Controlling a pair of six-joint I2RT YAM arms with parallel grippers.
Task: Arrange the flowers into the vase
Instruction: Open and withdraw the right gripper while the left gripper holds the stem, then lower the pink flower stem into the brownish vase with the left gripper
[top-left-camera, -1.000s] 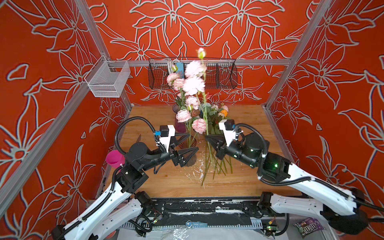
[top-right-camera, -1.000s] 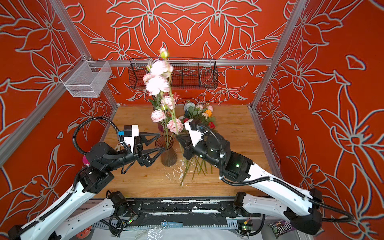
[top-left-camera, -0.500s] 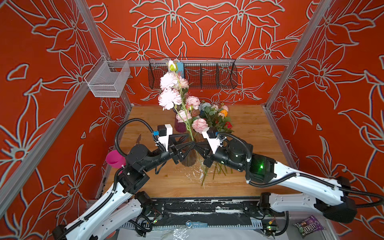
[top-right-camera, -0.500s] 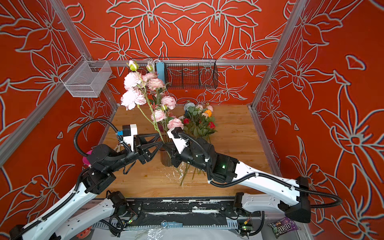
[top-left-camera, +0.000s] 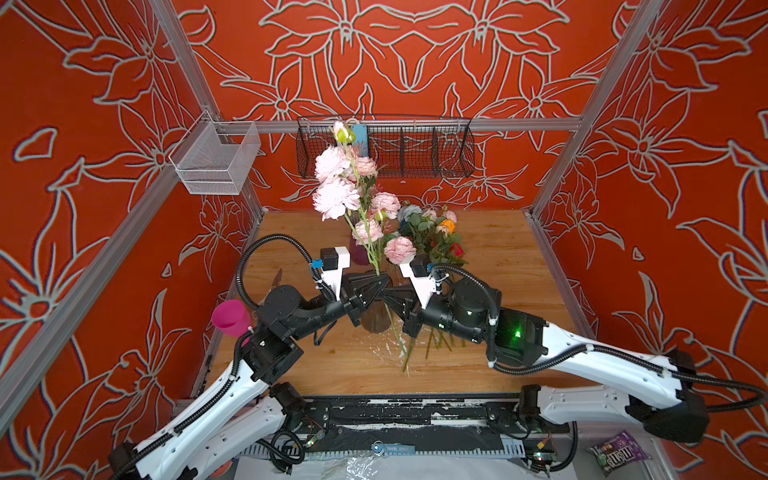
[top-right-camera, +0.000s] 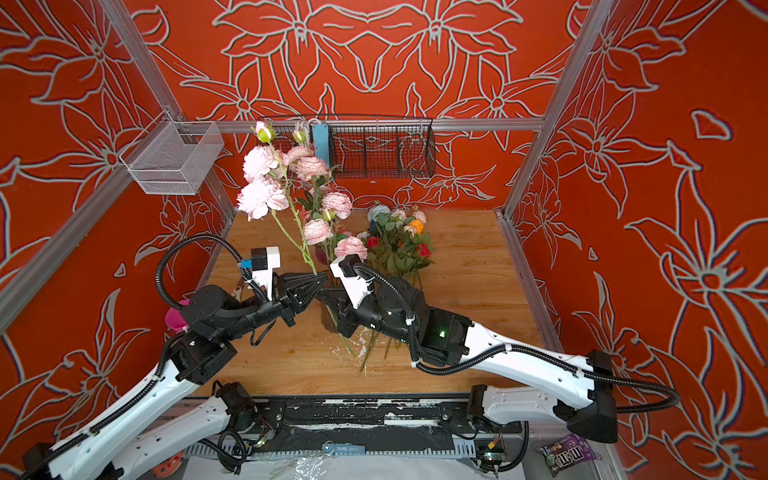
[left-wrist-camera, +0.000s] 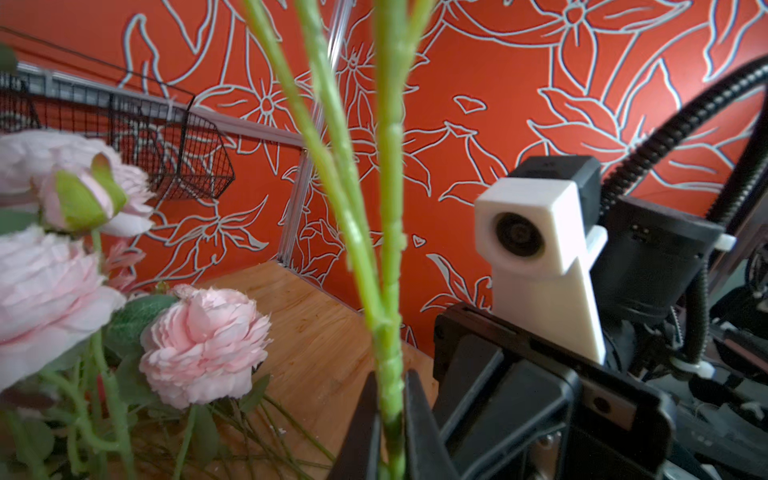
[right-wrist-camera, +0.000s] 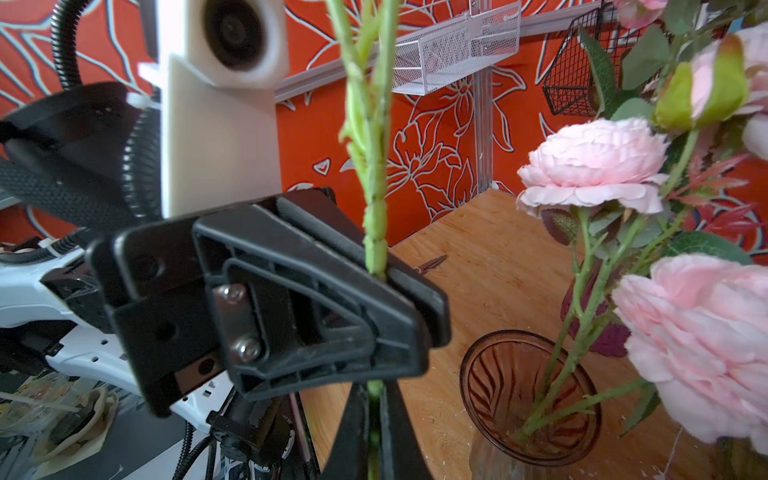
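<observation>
The left gripper is closed tight on a green peony stem. Its black fingers pinch the stalk just below the point where it forks into several branches. The right gripper is clamped on the same stalk directly beneath, so the two sets of jaws sit one above the other, almost touching. The right wrist view shows the left gripper's black body crossing just above the right one's fingertips. In both top views the two grippers meet tip to tip over the middle of the table, a little nearer its front edge than its back. From this double grip the stalk rises and leans toward the far-left corner, carrying large pale pink blooms and a green bud at the very top. Right below the grippers stands the vase, amber ribbed glass. It already holds a few thinner stems topped with pink peonies. In the right wrist view the held stalk runs beside the vase's mouth, not inside it, and its lower end is hidden behind the fingers. To the right of the vase a bunch of roses lies on the table, orange, red and pale heads toward the back edge and stems pointing to the front edge. A pink cup sits at the table's left edge. A black wire basket hangs on the back wall, and a white mesh basket is fixed near the far-left post.
</observation>
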